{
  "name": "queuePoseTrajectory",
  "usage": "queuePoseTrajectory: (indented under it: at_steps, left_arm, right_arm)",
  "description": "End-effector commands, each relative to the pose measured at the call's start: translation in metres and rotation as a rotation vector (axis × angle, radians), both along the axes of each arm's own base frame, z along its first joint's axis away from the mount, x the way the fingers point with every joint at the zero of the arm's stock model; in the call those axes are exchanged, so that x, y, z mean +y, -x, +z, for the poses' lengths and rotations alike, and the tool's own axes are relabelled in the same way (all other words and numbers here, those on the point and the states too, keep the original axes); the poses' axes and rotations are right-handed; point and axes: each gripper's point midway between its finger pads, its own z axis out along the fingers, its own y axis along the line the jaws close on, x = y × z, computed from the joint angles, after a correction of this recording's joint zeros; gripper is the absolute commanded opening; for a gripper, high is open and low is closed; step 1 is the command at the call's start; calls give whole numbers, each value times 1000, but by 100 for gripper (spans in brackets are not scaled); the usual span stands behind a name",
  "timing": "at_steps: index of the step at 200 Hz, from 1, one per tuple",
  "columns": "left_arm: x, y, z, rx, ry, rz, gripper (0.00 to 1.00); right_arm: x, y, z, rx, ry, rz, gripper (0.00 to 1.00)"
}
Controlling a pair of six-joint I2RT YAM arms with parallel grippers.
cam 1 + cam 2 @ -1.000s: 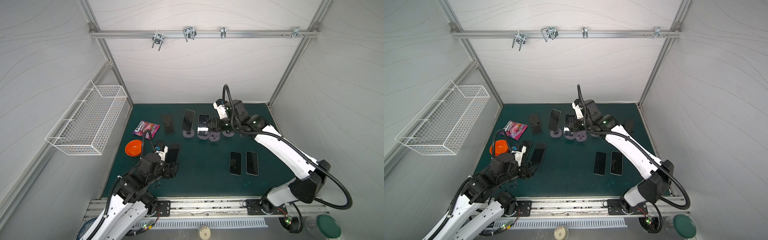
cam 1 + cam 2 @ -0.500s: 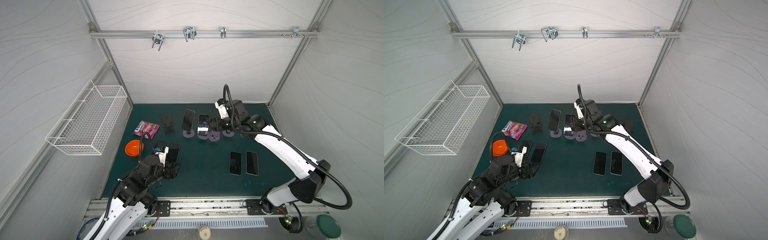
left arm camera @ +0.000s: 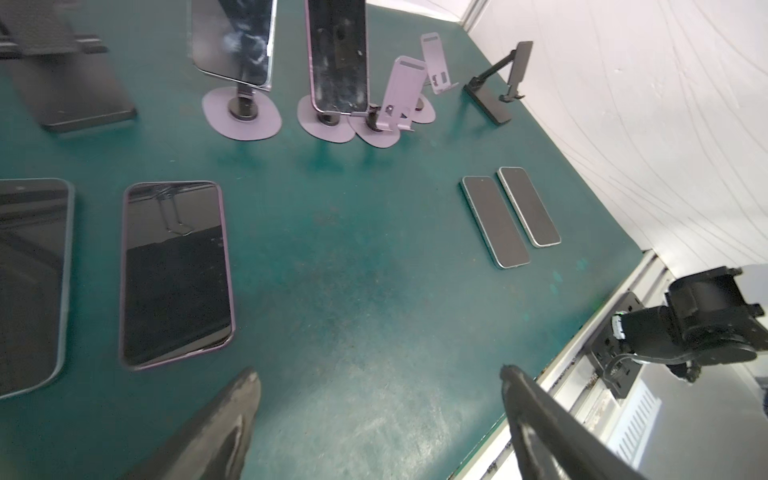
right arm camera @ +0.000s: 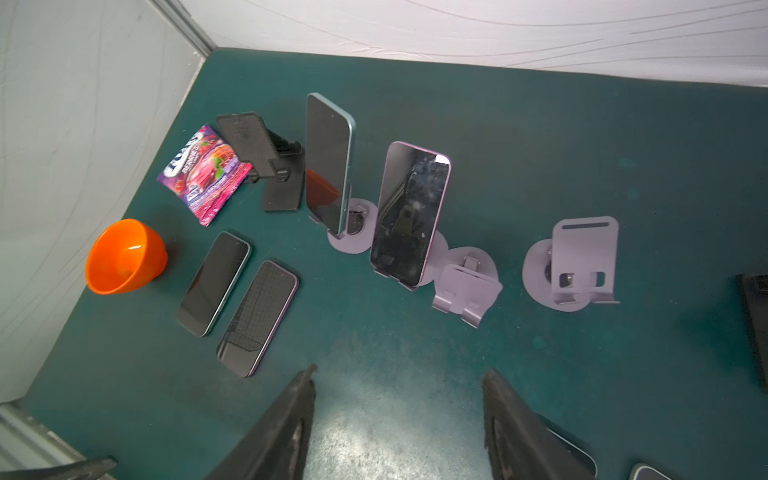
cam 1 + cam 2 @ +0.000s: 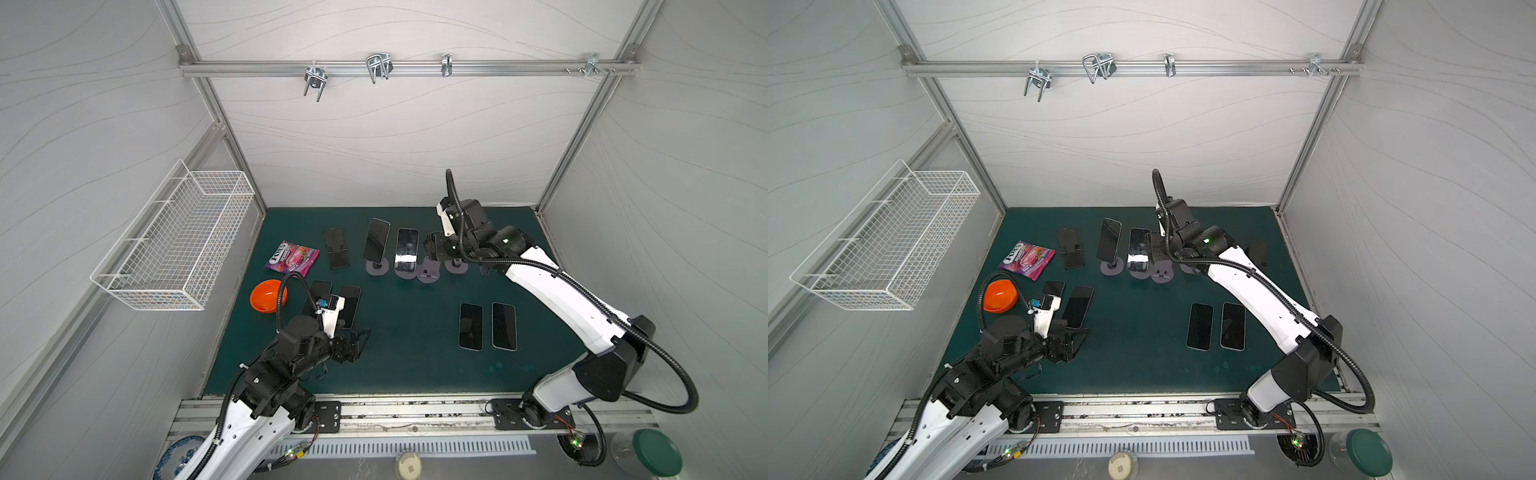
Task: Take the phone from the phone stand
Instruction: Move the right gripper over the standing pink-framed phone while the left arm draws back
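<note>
The purple-edged black phone (image 4: 409,212) is propped on its lilac disc-based stand (image 4: 437,247), faced by the right gripper (image 4: 399,372), held parted and empty seemingly to grasp it, while the left gripper (image 3: 378,374) is spread wide, empty

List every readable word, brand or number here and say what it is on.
"FOX'S": on the candy packet.
"BERRIES": same packet, under the brand.
Its smaller print is too blurred to read.
Nothing else shows legible text.
</note>
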Motion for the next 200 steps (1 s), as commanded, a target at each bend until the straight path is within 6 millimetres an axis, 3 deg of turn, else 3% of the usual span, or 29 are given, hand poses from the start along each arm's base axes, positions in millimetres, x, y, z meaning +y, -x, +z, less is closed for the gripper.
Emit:
queuePoseTrajectory:
  at_steps: [1,27,80,132,161,200]
  left_arm:
    - [-16,-5,24,-142,35,-93,93]
    - [-21,-5,25,-174,36,-127,94]
    - [-28,1,31,-213,69,-184,99]
    - [-27,-2,29,-235,59,-179,99]
    - [-26,-4,22,-214,35,-171,99]
    - [-19,-12,17,-196,1,-116,99]
  right_arm:
    - [-7,-2,-1,18,14,-42,65]
    - [-6,-4,-4,31,35,-35,66]
    - [8,-20,-30,88,32,-79,66]
    - [15,-36,-31,92,56,-110,67]
    - [18,-43,-38,94,75,-115,75]
    - [28,-54,-53,109,92,-116,78]
